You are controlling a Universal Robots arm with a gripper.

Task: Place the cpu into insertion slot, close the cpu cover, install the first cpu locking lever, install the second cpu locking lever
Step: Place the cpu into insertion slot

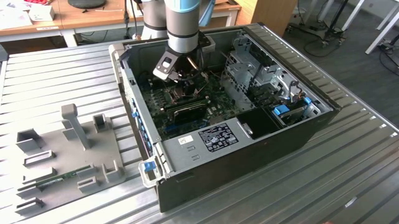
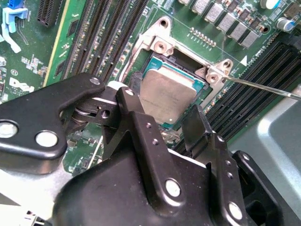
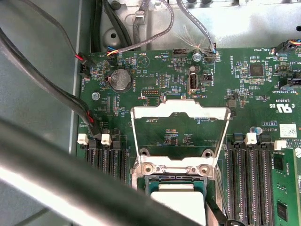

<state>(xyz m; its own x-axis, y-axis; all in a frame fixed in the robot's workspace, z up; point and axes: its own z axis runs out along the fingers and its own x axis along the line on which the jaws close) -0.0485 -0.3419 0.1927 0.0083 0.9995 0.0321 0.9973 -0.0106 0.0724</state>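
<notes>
Since the cpu cover (image 3: 178, 109) is flipped right back on its hinge, the insertion slot (image 2: 161, 62) is wide open. The cpu (image 2: 167, 96) lies flat in it, w/ its green rim showing around the metal top. Looks seated to me, tho that's a guess. The pincer (image 2: 159, 106) hangs right over the cpu's near edge, straddling it. Tbh I can't tell if it's clamped on the chip or loose around it, bc the black links hide the contact. Straddling makes sense imo: that's how you'd keep a flat chip level.

Materials: the cpu top is dull grey metal, square w/ soft corners. The cover is a thin shiny frame w/ a big square window, so the green board (image 3: 141, 70) shows thru it. One locking lever (image 2: 263, 87), a skinny steel rod, sticks out sideways unlatched, prob why the cover can stand open. Long black memory slots (image 2: 108, 33) flank the socket. The PC case (image 1: 299, 135) lies on its side on the ribbed metal surface (image 1: 62, 74), board facing up for access.
</notes>
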